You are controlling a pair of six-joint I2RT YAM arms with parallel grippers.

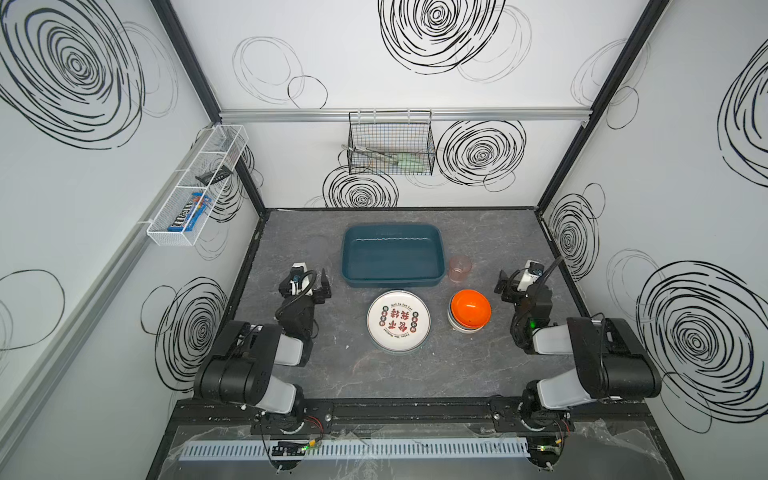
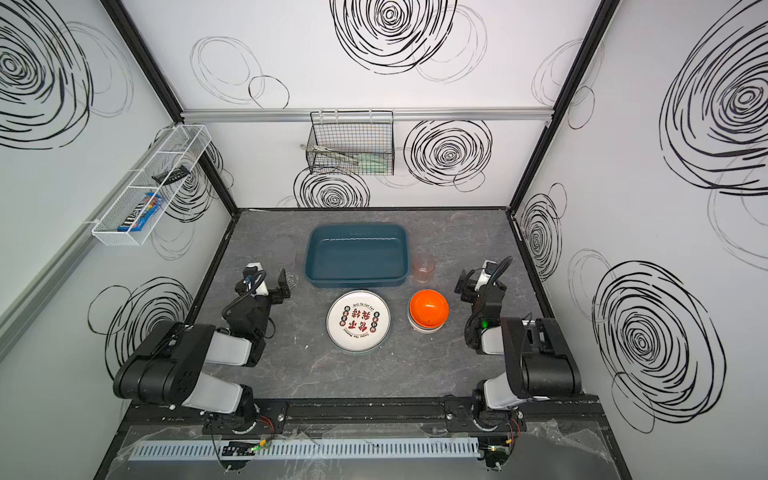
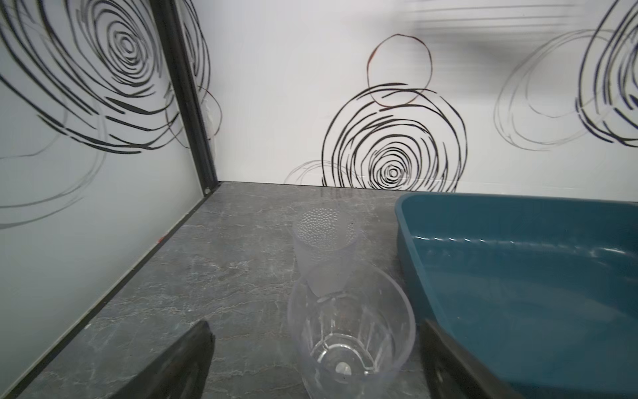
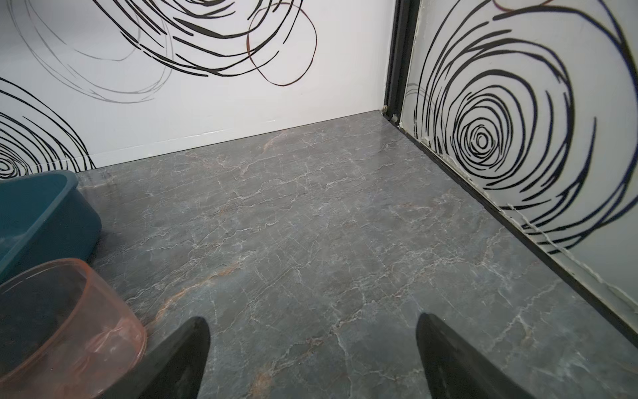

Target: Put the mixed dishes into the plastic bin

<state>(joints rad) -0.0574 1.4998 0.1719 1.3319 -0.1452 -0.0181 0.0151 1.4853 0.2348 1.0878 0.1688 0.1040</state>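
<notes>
Nearest the arm bases, on the grey stone-veined tabletop (image 1: 374,374), a round white plate (image 1: 398,321) printed with red and black characters is lying flat on another plate whose greenish rim is peeking out. Just right of it an orange bowl (image 1: 470,309) is capping a short nest of paler bowls. Flanking these, both arms are reaching forward. The left gripper (image 3: 312,331) is holding its jaws wide apart and gripping nothing, while a clear glass (image 3: 350,328), ribbed and tapering, is standing upright just ahead of it, mouth up, close beside the bin's left wall. Beyond that a frosted, dimpled glass (image 3: 324,238) is standing upright too. The right gripper (image 4: 312,345) is spread open over bare table, empty, and the pink translucent tumbler (image 4: 65,328) is standing mouth-up between it and the bin's right end. Farther back the plastic bin (image 1: 390,255), a smooth dark teal tub with rounded corners, is sitting empty, its long axis running left to right in both top views. On the back wall a black wire basket (image 1: 390,143) is holding metal tongs and something pale green. On the left wall a white mesh tray (image 1: 195,187) is carrying a sweets packet and a small dark object.
</notes>
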